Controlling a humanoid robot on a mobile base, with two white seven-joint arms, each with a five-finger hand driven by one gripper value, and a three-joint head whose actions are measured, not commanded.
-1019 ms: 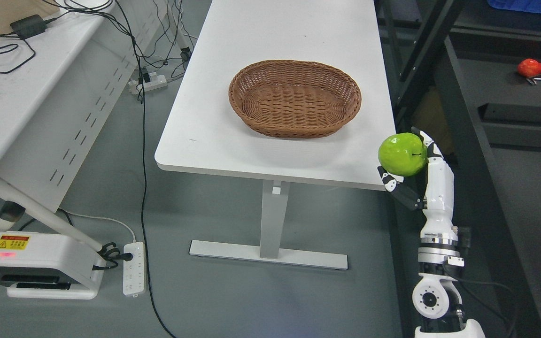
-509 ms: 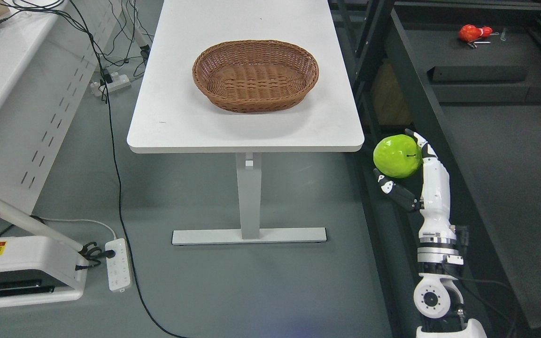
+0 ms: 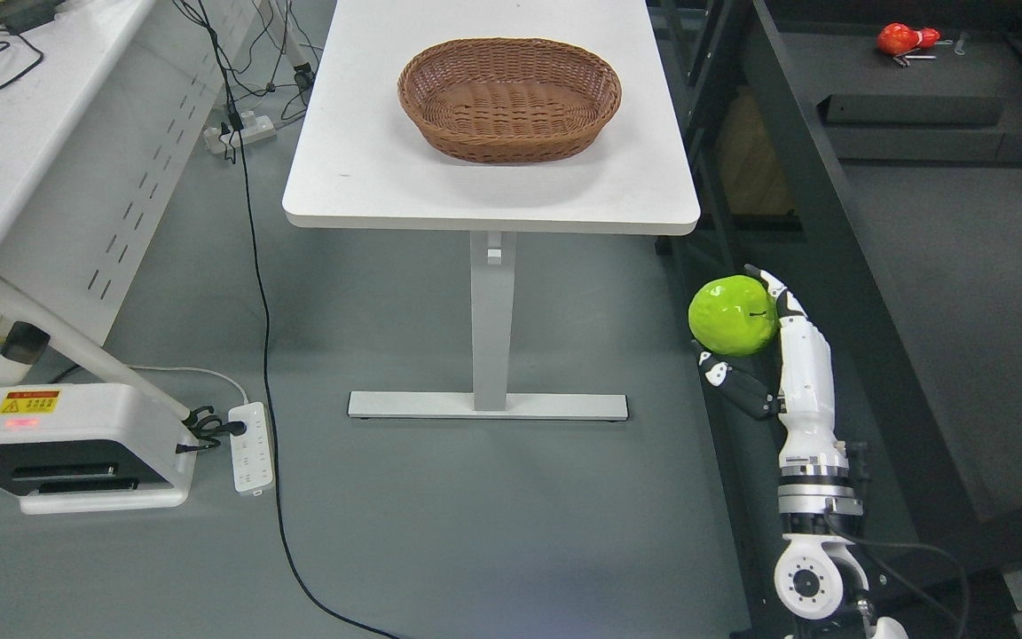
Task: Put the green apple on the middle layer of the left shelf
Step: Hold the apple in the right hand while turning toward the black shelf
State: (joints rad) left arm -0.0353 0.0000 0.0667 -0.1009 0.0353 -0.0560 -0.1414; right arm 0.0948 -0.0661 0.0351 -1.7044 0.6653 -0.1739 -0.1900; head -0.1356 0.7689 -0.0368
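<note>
**Apple in hand, shelf not reached**

The right hand (image 3: 764, 342) grasps the green apple (image 3: 733, 315), fingers curled behind it and the thumb under it, in the air above the floor, beside the near right corner of the worktop (image 3: 360, 177). The basket (image 3: 595, 89) on the worktop is empty. I judge the picking done; carrying and placing are left. A dark shelf (image 3: 919, 222) stands just right of the hand, and the floor to the left is open.

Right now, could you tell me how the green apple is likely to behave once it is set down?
The green apple looks round, so it may roll. Its glossy skin suggests slipperiness, though the right hand cups it. It seems rigid, showing no denting under the fingers.
</note>
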